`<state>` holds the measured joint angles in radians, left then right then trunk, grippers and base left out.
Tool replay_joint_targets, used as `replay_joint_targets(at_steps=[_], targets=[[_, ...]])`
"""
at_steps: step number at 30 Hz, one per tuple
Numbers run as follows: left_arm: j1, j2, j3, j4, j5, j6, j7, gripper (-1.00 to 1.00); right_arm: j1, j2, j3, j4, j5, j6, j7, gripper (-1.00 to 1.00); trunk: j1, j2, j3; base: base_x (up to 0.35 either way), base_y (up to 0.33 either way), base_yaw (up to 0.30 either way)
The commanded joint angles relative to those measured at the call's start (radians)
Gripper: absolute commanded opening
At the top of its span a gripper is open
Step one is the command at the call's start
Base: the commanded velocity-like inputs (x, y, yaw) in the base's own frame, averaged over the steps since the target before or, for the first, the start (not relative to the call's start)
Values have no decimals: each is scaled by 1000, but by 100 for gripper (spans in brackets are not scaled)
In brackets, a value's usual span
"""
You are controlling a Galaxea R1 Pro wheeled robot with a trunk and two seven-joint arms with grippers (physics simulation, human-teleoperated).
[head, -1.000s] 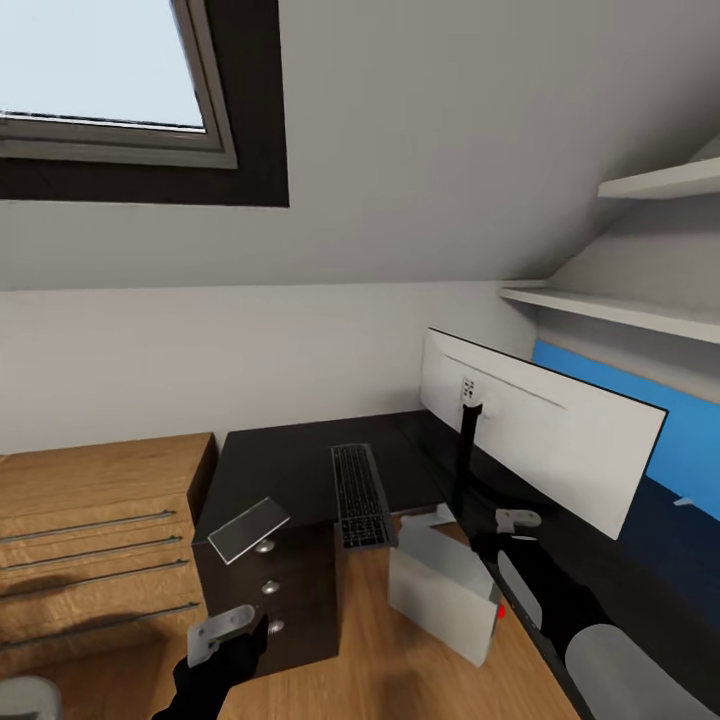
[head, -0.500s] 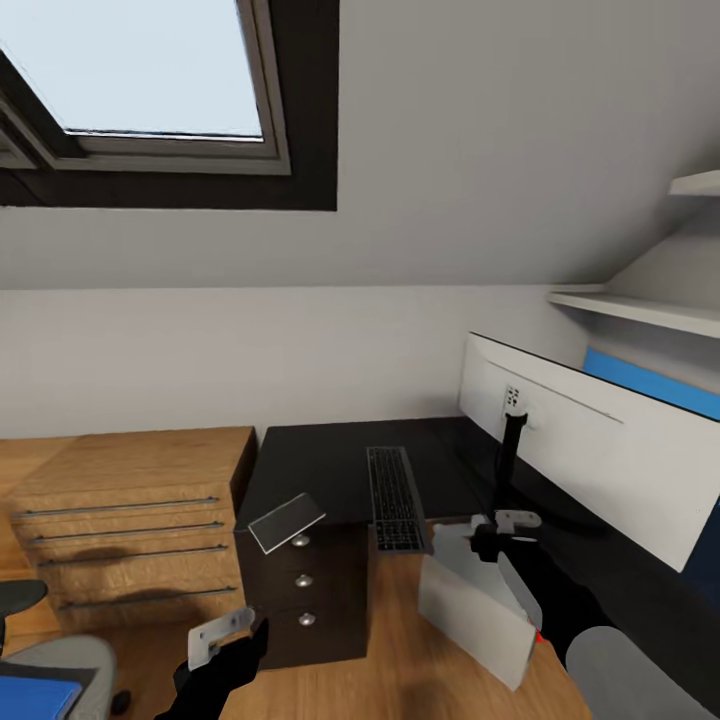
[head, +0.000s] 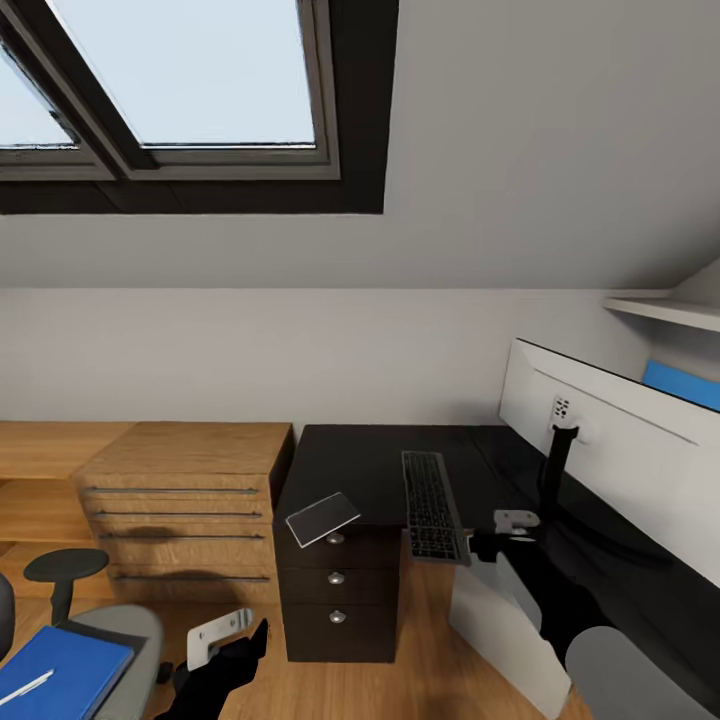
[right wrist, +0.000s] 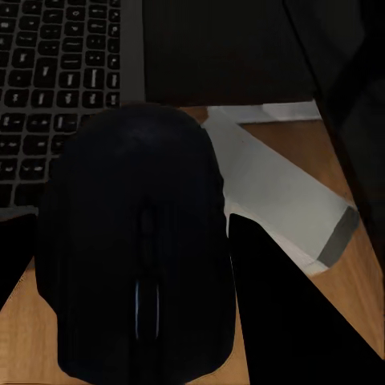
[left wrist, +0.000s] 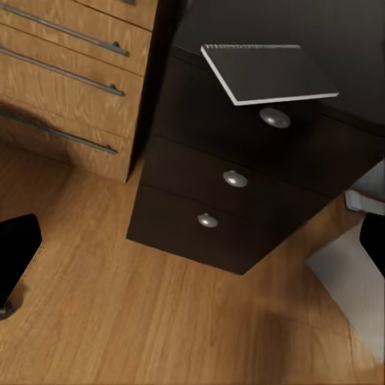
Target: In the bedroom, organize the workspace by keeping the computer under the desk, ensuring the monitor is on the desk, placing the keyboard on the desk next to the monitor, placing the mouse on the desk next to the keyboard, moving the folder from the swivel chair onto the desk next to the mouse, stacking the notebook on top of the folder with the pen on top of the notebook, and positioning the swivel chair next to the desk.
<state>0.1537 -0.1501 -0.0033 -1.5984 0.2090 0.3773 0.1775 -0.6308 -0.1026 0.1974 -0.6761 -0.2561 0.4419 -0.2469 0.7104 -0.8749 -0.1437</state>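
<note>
My right gripper (head: 497, 541) is shut on the dark mouse (right wrist: 136, 249), held just off the front edge of the glossy black desk (head: 365, 465). The slim keyboard (head: 432, 505) lies on the desk beside it, and the monitor (head: 615, 450) stands behind with its white back toward me. The small dark notebook (head: 322, 518) overhangs the desk's front corner above the drawers. The grey-white computer (head: 500, 630) stands on the floor below my right arm. At the lower left, the blue folder (head: 55, 670) with the white pen (head: 25, 687) lies on the swivel chair (head: 115, 630). My left gripper (head: 232, 640) hangs open, low in front of the drawers.
A light-wood drawer unit (head: 185, 500) stands left of the desk against the wall. The desk's black drawer block (left wrist: 233, 180) has three round knobs. Skylights sit in the sloped wall above. A white shelf (head: 665, 310) hangs at the upper right. Wood floor lies between chair and desk.
The camera has turned left, so desk, monitor and keyboard slid right in the picture and the swivel chair with folder and pen came into view. Both arms hold the same pose.
</note>
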Motion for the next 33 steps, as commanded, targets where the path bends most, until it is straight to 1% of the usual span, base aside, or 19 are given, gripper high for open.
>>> replay_joint_targets(at_steps=[1, 7, 18, 28, 33], targets=[[0, 0, -1, -2, 10, 4, 7, 100, -1, -2, 12, -2, -14, 3, -11, -100, 0, -1, -1, 0, 0, 259], [0, 0, 7, -2, 9, 3, 6, 100, 0, -2, 15, -2, -14, 3, -11, -100, 0, -1, 2, 64, 0, 260], [0, 0, 11, -2, 9, 3, 5, 100, 0, -2, 16, -2, -14, 3, -11, -100, 0, -1, 6, 301, 0, 247], [0, 0, 10, 3, 9, 3, 5, 100, 6, -2, 16, -2, -14, -4, -8, -100, 0, -1, 7, 325, 0, 34], [0, -1, 9, 10, 9, 6, 4, 100, 17, -2, 34, -4, -13, -5, -8, -100, 0, -1, 7, 237, 0, 1]])
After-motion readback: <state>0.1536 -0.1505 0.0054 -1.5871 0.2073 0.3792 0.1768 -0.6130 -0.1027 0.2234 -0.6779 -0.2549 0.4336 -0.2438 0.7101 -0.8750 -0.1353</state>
